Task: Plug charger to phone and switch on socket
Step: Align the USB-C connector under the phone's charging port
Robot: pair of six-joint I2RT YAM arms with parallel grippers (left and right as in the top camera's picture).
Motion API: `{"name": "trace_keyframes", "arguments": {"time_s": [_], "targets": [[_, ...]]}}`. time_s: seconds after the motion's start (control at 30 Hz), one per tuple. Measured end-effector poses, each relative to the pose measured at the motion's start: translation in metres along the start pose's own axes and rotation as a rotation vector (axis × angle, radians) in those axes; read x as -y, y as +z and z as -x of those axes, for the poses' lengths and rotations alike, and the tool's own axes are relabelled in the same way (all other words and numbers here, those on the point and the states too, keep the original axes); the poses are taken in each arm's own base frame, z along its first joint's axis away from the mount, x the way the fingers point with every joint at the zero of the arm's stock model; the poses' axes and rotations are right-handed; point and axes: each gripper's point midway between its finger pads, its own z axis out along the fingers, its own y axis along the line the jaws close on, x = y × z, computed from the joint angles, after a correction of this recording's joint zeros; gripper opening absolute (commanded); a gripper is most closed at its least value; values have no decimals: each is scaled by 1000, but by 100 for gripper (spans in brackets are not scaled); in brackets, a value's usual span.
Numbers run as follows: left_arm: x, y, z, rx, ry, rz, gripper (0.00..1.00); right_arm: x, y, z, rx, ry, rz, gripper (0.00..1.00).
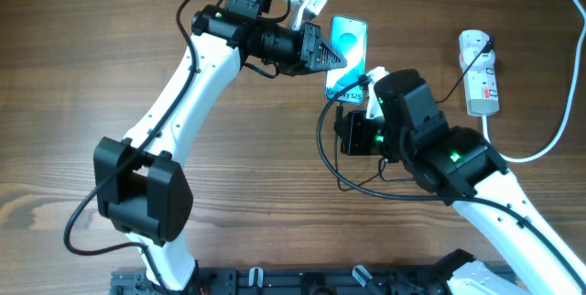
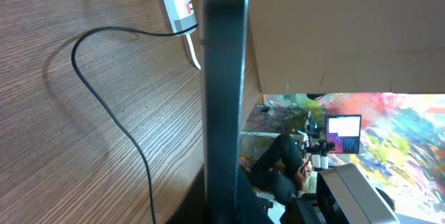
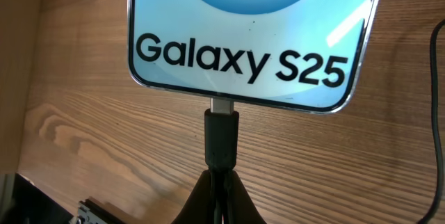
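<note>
Phone (image 1: 348,40) lengthwise near-to-far, Galaxy end nearest, charger plug (image 3: 221,137) at that end

Two robot arms (image 1: 183,84). One phone (image 1: 348,43), one black cable (image 2: 111,113), one power strip (image 1: 480,73) and one white cord (image 1: 524,158) right of the right gripper (image 1: 359,101).

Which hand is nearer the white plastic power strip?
Right. The right hand sits at the lettered end of the cyan-screened smartphone, a short way from the white plastic power strip; the left hand grips the phone's long edge facing away from the strip, farther off.
</note>
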Motion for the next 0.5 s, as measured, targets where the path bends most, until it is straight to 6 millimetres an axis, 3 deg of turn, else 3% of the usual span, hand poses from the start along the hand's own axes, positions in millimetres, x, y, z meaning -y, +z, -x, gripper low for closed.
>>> {"name": "trace_keyframes", "arguments": {"time_s": [0.5], "targets": [[0,0,1,2,4,0,4,-2,-7,3,3,0,-7,5]]}}
